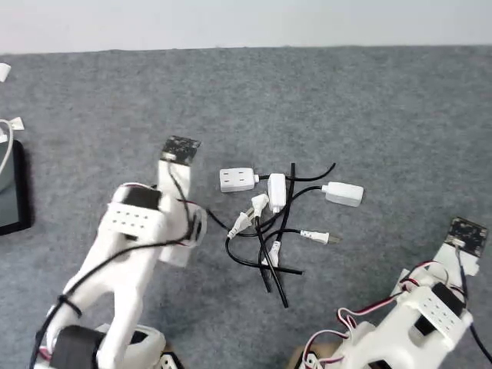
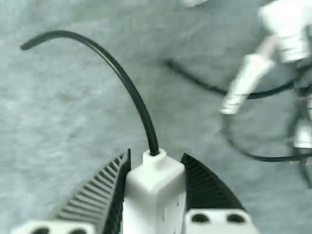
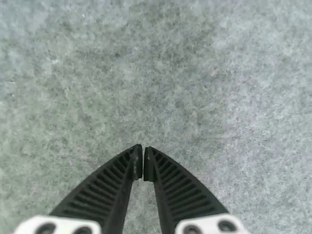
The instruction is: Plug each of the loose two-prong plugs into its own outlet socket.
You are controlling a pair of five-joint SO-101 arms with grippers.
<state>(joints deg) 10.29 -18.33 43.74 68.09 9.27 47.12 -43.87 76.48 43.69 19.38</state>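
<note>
- Grip on a white block (image 2: 155,190) is taken by the left gripper (image 2: 156,158), with the jaws pinched against its two flanks. Its black cord (image 2: 122,83) is left free to arc away ahead.
- Whether this block is a plug or a socket cannot be told, since its mating face is hidden.
- The right gripper (image 3: 143,157) is pressed together on nothing and held over bare grey table (image 3: 219,73), well apart from the work. It is judged to be parked.
- The loose plugs (image 1: 259,204) are found in a tangle of cords (image 1: 269,265) between the arms, with an outlet socket (image 1: 237,179) at its far edge and a second socket (image 1: 344,194) beside it.
- No plug can be seen seated in either socket, so the task is judged barely begun.
</note>
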